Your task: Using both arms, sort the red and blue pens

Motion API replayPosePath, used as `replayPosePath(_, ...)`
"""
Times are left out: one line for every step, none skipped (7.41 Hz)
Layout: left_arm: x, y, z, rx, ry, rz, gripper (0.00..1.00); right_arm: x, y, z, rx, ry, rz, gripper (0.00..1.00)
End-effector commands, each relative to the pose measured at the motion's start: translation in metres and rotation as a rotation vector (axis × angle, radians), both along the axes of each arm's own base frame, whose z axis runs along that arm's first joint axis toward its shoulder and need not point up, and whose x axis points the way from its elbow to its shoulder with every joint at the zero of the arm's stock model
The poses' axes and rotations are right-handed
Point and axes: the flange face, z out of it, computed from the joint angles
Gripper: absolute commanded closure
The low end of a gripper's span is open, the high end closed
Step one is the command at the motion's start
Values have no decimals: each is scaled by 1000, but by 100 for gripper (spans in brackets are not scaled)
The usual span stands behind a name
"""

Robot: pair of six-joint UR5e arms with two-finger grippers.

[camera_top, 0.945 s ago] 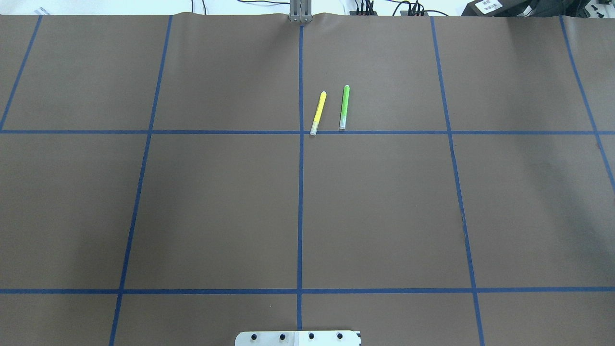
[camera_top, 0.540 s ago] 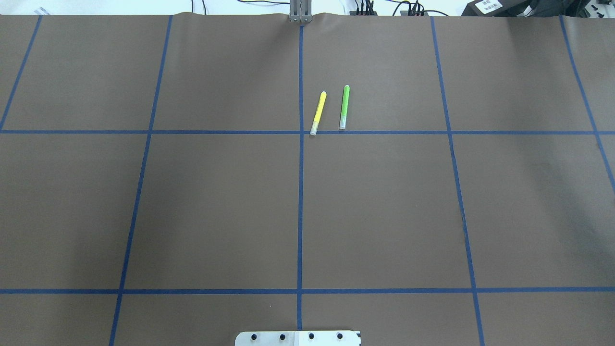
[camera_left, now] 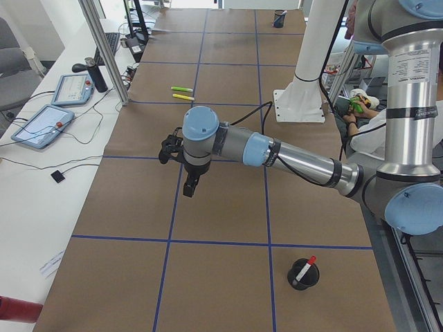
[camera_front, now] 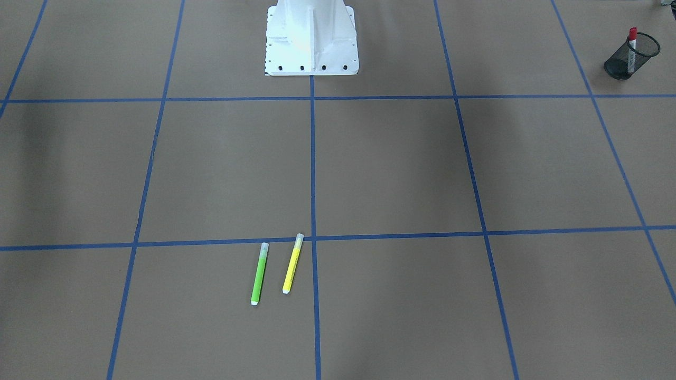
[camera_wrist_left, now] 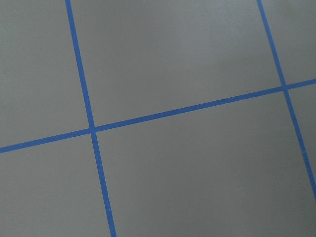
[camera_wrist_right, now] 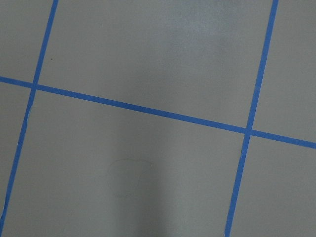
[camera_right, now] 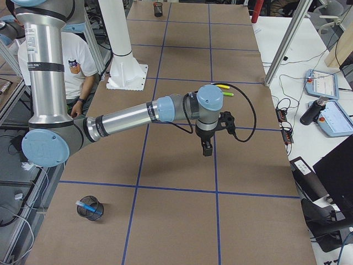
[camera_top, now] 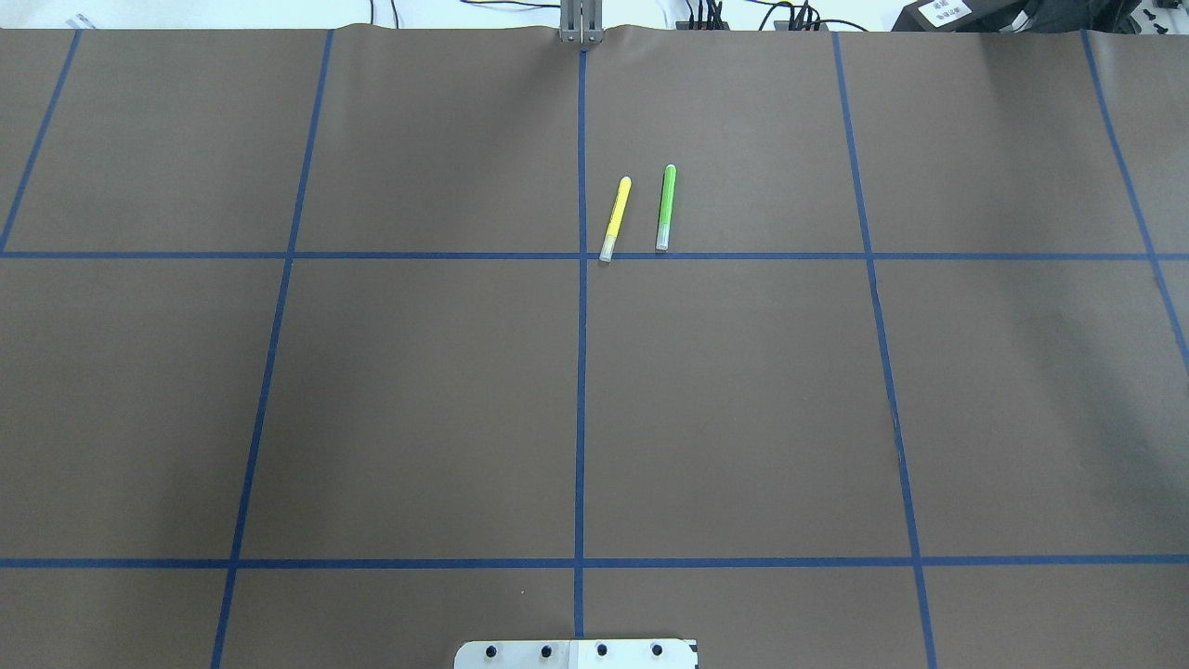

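Note:
The red pen [camera_front: 631,46] stands in a black mesh cup [camera_front: 620,63] at the table corner on my left side; the exterior left view shows the same red pen [camera_left: 305,268] and cup [camera_left: 302,279]. The blue pen [camera_right: 88,207] lies in another black mesh cup [camera_right: 94,214] on my right side. My left gripper [camera_left: 190,187] hangs over bare table in the exterior left view only, so I cannot tell its state. My right gripper [camera_right: 207,149] shows only in the exterior right view, and its state cannot be told either. Both wrist views show only brown paper and blue tape.
A yellow pen [camera_top: 615,219] and a green pen [camera_top: 665,207] lie side by side near the far middle of the table. The white pedestal base [camera_front: 311,42] stands at the robot's edge. A seated person [camera_right: 71,61] is behind the robot. Tablets [camera_left: 41,124] lie beyond the far edge.

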Motion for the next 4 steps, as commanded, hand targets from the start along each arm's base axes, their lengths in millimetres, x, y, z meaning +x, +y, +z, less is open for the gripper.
replayPosePath(-1,0,0,4,-22,-6,0,-3,0,2,0,22,-8,0)
replayPosePath(-1,0,0,4,-22,-6,0,-4,1,3,-2,22,-9,0)
replayPosePath(0,-1,1,3,-24,-4,0,-4,2,2,-1,19,-10,0)
replayPosePath(-1,-1,-6,16,-23,-6,0,-4,-1,1,3,22,-9,0)
